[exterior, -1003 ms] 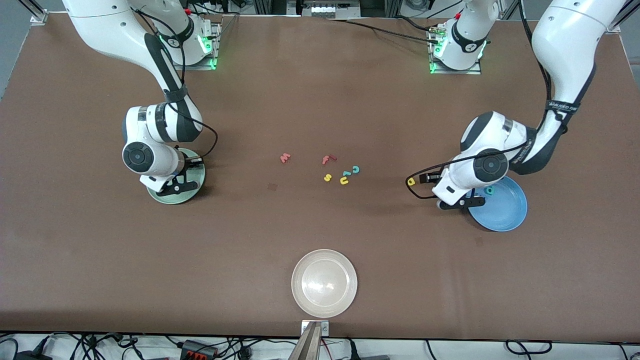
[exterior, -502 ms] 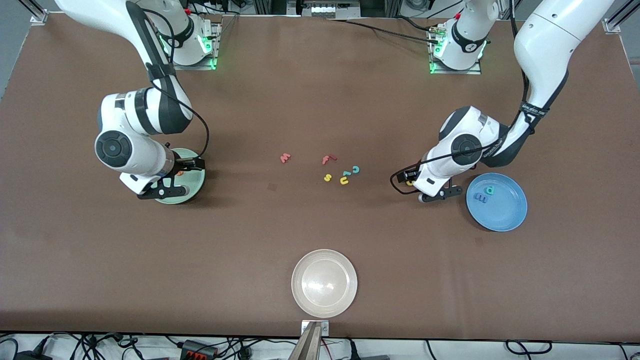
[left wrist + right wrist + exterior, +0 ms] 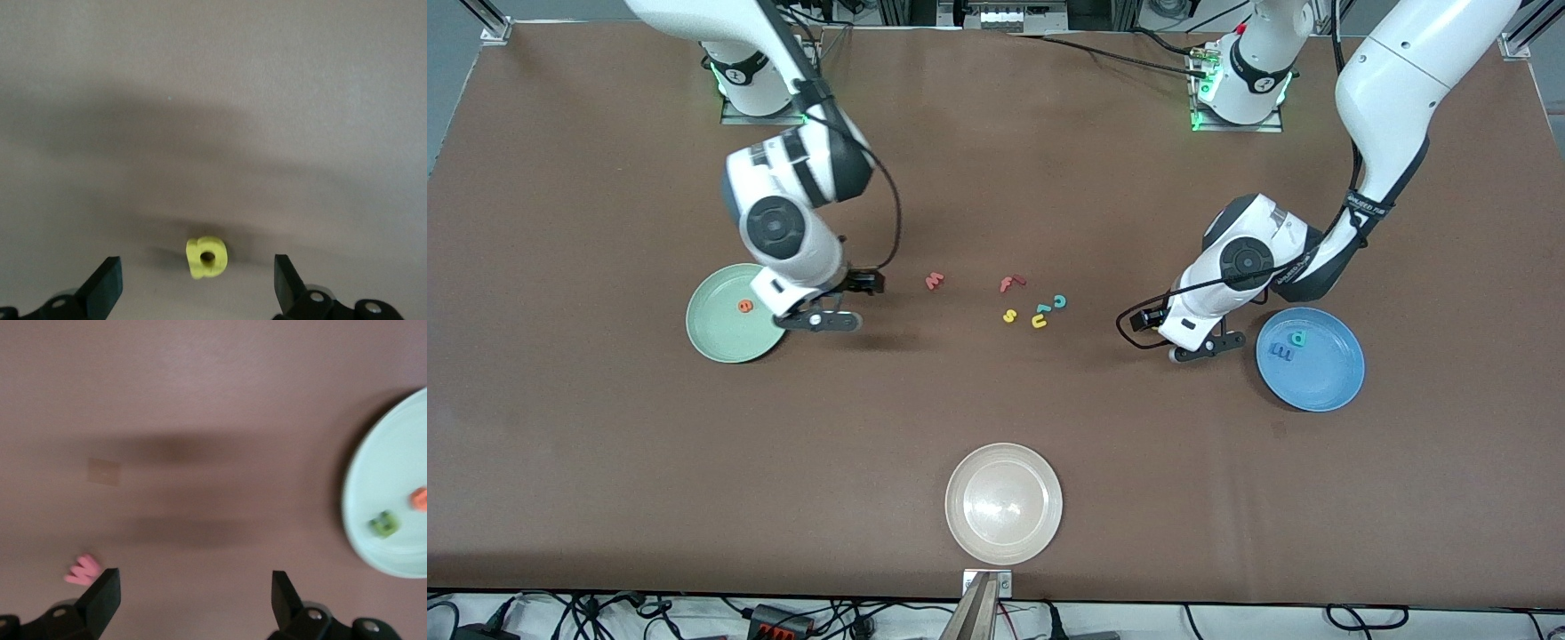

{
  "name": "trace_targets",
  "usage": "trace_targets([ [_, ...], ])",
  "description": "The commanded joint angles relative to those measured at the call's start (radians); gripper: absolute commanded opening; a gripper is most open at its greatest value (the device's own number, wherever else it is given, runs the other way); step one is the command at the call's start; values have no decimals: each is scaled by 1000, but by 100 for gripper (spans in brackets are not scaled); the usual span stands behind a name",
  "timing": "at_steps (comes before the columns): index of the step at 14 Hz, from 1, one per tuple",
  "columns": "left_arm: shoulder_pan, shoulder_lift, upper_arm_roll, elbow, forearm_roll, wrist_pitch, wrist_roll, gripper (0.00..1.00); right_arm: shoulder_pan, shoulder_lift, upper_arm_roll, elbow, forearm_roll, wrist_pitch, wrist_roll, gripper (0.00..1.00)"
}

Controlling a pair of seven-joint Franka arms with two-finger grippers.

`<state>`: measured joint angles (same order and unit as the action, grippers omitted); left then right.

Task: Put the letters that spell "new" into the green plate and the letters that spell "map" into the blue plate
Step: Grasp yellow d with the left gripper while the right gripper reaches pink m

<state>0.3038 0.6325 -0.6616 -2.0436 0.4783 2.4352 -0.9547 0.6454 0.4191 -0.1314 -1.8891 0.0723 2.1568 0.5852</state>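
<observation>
The green plate (image 3: 716, 333) holds the orange "e" (image 3: 743, 306); in the right wrist view the dark green "n" (image 3: 383, 524) lies beside the "e" (image 3: 420, 499) in it. My right gripper (image 3: 824, 322) hangs open and empty between that plate and the red-pink "w" (image 3: 934, 281), which shows close to one finger (image 3: 105, 595). The blue plate (image 3: 1325, 387) holds the blue "m" (image 3: 1281, 352) and a teal stemmed letter (image 3: 1299, 338). My left gripper (image 3: 1207, 347) stands open beside the blue plate, with the yellow round-bowled letter (image 3: 207, 257) lying untouched on the table between its fingers.
A loose cluster sits mid-table: a red "f" (image 3: 1011, 284), a teal "c" (image 3: 1059, 301), a yellow "s" (image 3: 1009, 316), a yellow "u" (image 3: 1039, 322). A whitish-beige plate (image 3: 1003, 503) stands near the table's front edge.
My right gripper opened, left the orange "e" in the green plate, and swung off the plate toward the "w". My left gripper moved from the blue plate to over the yellow letter.
</observation>
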Motion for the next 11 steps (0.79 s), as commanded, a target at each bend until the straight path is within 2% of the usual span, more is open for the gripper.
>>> trace_targets([
  [1,-6,22,5,-1,91,34,-78,87,85,26,-10,-24,7,78,222,100],
  [3,-2,21,4,-4,91,31,-81,62,126,27,-10,-45,7,107,364,100],
  [5,3,16,2,-10,91,25,-81,45,160,27,-8,-97,7,182,492,100],
  [7,5,18,0,-19,91,21,-67,34,180,27,-8,-152,7,299,596,100],
  [8,5,18,0,-21,91,21,-67,23,183,27,-8,-168,7,326,608,100],
  [11,5,15,0,-21,91,16,-67,7,183,30,-4,-180,26,350,680,100],
])
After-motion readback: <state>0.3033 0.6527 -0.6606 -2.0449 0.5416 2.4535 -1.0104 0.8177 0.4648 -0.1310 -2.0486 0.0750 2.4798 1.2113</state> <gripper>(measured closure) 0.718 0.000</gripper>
